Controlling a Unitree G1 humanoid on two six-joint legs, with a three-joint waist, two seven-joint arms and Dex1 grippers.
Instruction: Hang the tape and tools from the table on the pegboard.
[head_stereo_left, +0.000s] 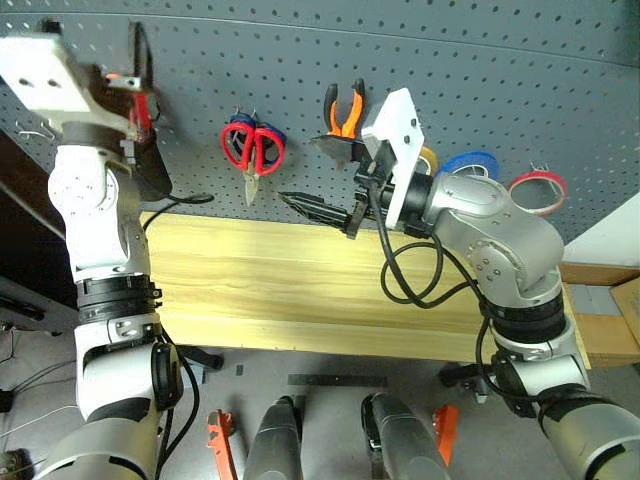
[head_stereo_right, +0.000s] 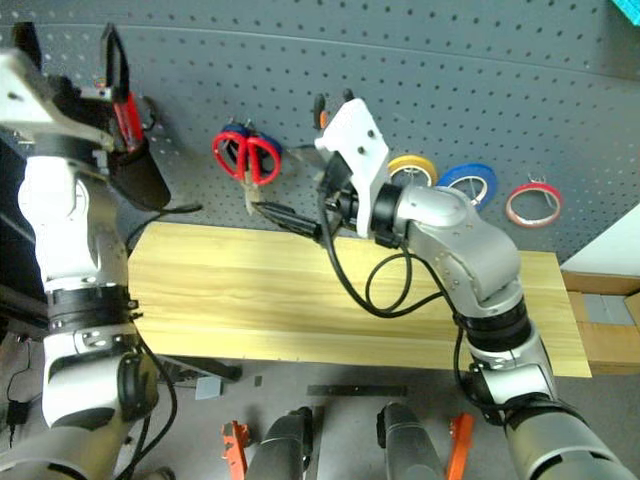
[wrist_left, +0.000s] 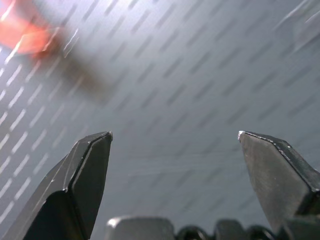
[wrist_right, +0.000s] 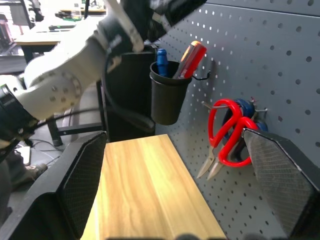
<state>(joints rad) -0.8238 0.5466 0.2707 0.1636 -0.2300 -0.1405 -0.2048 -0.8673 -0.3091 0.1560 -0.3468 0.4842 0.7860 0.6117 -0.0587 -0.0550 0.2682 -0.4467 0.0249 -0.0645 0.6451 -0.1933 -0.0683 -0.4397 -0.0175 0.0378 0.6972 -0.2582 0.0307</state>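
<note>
The pegboard (head_stereo_left: 480, 70) carries the red-handled scissors (head_stereo_left: 252, 148), the orange-and-black pliers (head_stereo_left: 344, 110) and, far right, the red tape (head_stereo_left: 538, 190). A red-handled screwdriver (head_stereo_right: 127, 115) stands in a black cup (head_stereo_right: 135, 175) hooked on the board at the left. My left gripper (head_stereo_right: 70, 45) is raised just above that cup, open, with nothing between its fingers (wrist_left: 85, 170). My right gripper (head_stereo_left: 318, 180) hovers over the back of the table (head_stereo_left: 260, 290), pointing left toward the scissors, open and empty.
Yellow tape (head_stereo_right: 412, 165) and blue tape (head_stereo_right: 470, 178) hang between the pliers and the red roll. Blue-handled scissors (wrist_right: 248, 107) hang behind the red pair. A blue-handled tool (wrist_right: 161, 56) shares the cup. A black cable loops out from my left arm near the cup.
</note>
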